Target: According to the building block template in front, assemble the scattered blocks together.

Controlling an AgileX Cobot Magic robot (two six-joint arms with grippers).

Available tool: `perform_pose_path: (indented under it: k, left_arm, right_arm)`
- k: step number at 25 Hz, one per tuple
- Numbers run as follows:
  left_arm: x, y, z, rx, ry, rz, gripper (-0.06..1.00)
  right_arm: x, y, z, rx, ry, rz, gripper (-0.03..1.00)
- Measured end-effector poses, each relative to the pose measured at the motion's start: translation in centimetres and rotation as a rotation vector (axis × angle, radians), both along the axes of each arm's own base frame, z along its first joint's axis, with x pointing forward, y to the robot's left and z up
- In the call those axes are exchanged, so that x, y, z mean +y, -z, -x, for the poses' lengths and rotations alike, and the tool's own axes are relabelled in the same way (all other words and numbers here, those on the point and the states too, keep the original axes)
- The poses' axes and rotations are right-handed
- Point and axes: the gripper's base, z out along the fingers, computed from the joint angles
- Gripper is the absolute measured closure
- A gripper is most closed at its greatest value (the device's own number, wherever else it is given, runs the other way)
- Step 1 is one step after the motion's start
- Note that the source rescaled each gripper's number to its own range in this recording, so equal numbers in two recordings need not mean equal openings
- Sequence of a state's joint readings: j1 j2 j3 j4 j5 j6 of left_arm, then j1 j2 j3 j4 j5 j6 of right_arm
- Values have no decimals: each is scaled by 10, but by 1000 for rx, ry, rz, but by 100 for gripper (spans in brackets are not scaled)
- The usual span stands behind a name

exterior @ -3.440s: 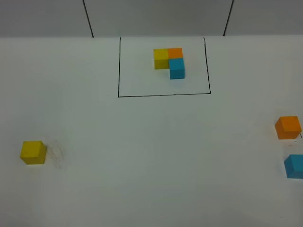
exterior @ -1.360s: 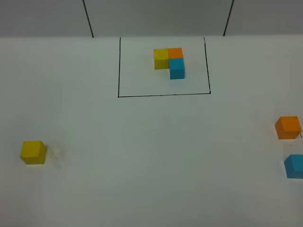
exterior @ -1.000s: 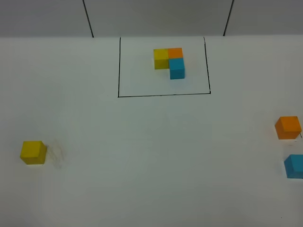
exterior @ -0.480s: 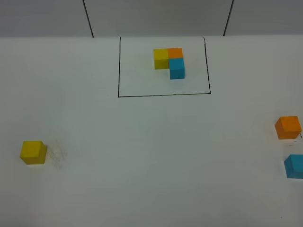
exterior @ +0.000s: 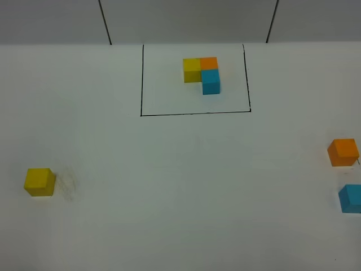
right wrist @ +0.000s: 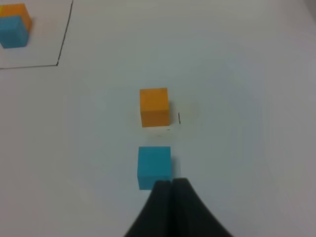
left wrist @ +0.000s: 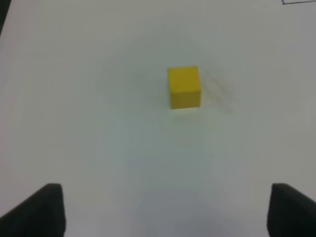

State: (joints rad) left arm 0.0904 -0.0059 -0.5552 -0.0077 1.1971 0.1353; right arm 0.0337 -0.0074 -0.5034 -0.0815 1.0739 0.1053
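Note:
The building block template sits at the back inside a thin black rectangle: yellow and orange in a row, light blue below orange. The loose yellow cube lies at the left; it also shows in the left wrist view, ahead of my open left gripper, apart from it. The loose orange cube and light blue cube lie at the right edge. In the right wrist view my right gripper is shut, its tips just by the blue cube, with the orange cube beyond. No gripper shows in the exterior view.
The white table is bare between the cubes. Two dark seams run up the grey back wall. A small black mark lies beside the orange cube. A corner of the template shows in the right wrist view.

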Motion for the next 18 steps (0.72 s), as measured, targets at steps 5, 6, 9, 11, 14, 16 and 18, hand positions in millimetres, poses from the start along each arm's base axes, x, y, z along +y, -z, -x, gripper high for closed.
perform_pose_path:
  k: [5,6,9,11,14,16,18]
  left_arm:
    - [11,-1,1,7,-89,-86,-5]
    - [12,-1,2,7,-98,-92,-5]
    - [12,-1,2,3,-115,-71,0]
    - [13,-1,2,2,-125,-67,4]
    - [14,-1,2,3,-138,-82,9]
    - [16,-1,2,7,-149,-96,10]
    - [19,-7,0,18,-166,-119,10]
  right_arm:
    - [0,0,0,0,0,0,97]
    - [0,0,0,0,0,0,97]
    - [0,0,0,0,0,0,97]
    - [0,0,0,0,0,0,97]
    - [0,0,0,0,0,0,97]
    - [0,0,0,0,0,0,97]
    - [0,0,0,0,0,0,97]
